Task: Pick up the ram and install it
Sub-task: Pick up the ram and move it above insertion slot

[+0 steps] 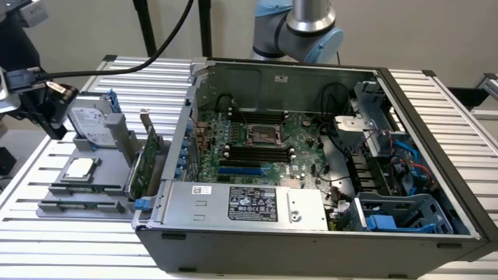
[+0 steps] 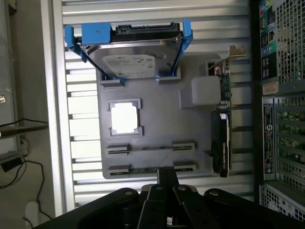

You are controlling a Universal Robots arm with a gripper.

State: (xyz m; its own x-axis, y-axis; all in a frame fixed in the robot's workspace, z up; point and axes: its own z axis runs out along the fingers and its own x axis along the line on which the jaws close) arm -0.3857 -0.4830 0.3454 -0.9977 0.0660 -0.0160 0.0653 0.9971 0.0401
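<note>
1. The claw [image 2: 167, 172] hangs over the near edge of a grey tray [image 2: 159, 119]. The tray lies on the metal worktop [image 1: 70, 245].
2. The claw looks closed, and it holds nothing.
3. The ram [image 2: 150, 148] is a thin green stick. It stands on its edge in the tray, held at each end by a small grey holder.
4. The ram is a little way out past the tip of the claw and lower down. The claw is not touching it.
5. Closer to the claw there is one more pair of holders with a thin strip between them. I cannot tell what that strip is.
6. Just past the ram, further from the claw, a square silver chip [image 2: 124, 118] sits in its own frame.
7. Further still, at the far end of the tray, a hard drive [image 2: 131, 62] leans in a blue bracket.
8. A tall green card [image 2: 221, 143] stands along the side of the tray.
9. Past that card sits the open computer case [image 1: 311, 245].
10. Inside the case, well away from the claw, lies the green board [image 1: 300, 131] with its long black slots [image 1: 257, 153].
</note>
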